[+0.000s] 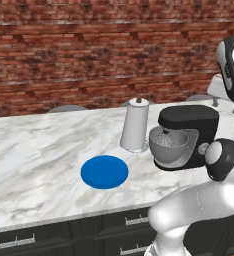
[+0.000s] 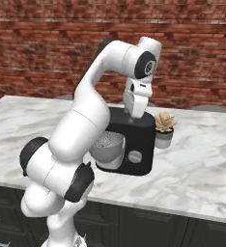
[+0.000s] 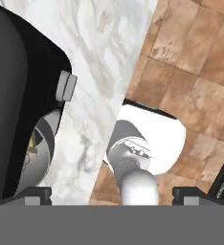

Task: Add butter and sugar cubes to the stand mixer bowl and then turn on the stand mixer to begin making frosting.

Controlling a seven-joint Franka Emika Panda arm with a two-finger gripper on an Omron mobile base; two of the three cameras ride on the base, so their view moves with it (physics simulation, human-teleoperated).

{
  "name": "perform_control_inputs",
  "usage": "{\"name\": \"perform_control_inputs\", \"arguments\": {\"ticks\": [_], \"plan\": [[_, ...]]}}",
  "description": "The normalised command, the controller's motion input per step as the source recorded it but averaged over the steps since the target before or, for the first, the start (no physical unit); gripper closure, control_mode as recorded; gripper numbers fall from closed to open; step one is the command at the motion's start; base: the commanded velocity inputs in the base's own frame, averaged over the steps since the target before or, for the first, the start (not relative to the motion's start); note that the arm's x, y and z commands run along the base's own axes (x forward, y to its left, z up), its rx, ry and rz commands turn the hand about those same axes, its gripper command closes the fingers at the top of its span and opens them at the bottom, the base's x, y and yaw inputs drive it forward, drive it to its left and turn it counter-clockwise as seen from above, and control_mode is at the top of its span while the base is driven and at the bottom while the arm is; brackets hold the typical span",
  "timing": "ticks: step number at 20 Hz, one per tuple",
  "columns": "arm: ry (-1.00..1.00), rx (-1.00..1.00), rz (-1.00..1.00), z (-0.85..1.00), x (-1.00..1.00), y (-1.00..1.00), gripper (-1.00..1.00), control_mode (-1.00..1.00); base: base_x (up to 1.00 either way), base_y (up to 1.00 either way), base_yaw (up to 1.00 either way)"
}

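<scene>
The black stand mixer [image 1: 191,131] stands on the marble counter with the grey stand mixer bowl [image 1: 169,146] under its head. From the right I see the mixer [image 2: 134,144], its bowl [image 2: 108,147] and the silver knob [image 2: 134,157]. My gripper [image 2: 134,115] hangs just above the mixer's head, pointing down. In the hand view the gripper [image 3: 113,194] is open, its fingertips [image 3: 37,193] wide apart with nothing between them. The mixer [image 3: 13,72] and its knob [image 3: 66,86] lie at the left. A small yellowish bit shows inside the bowl [image 3: 44,143]; whether it is the butter I cannot tell. The sugar cubes are out of view.
A blue round plate [image 1: 104,171] lies left of the mixer near the front edge. A tall white roll [image 1: 135,125] stands behind it. A small potted succulent [image 2: 164,128] sits right of the mixer. Brick wall behind; dark drawers [image 1: 64,235] below the counter.
</scene>
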Motion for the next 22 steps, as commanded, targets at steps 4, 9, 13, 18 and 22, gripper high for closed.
{"name": "perform_control_inputs", "arguments": {"ticks": [4, 9, 13, 18, 22], "plan": [[-0.21, -0.20, 0.09, 0.12, -1.00, 0.20, -1.00, -1.00, 0.00, 0.00, 0.00], [-0.31, -0.17, 0.10, -0.16, -1.00, 0.21, -1.00, -1.00, 0.00, 0.00, 0.00], [-0.31, -0.08, 0.10, -0.55, -0.97, 0.15, -1.00, -1.00, 0.00, 0.00, 0.00], [-0.16, 0.00, 0.13, -0.64, -0.50, 0.15, -1.00, -1.00, 0.00, 0.00, 0.00], [-0.14, 0.00, 0.02, -0.20, -0.05, 0.01, -1.00, -1.00, 0.00, 0.00, 0.00]]}}
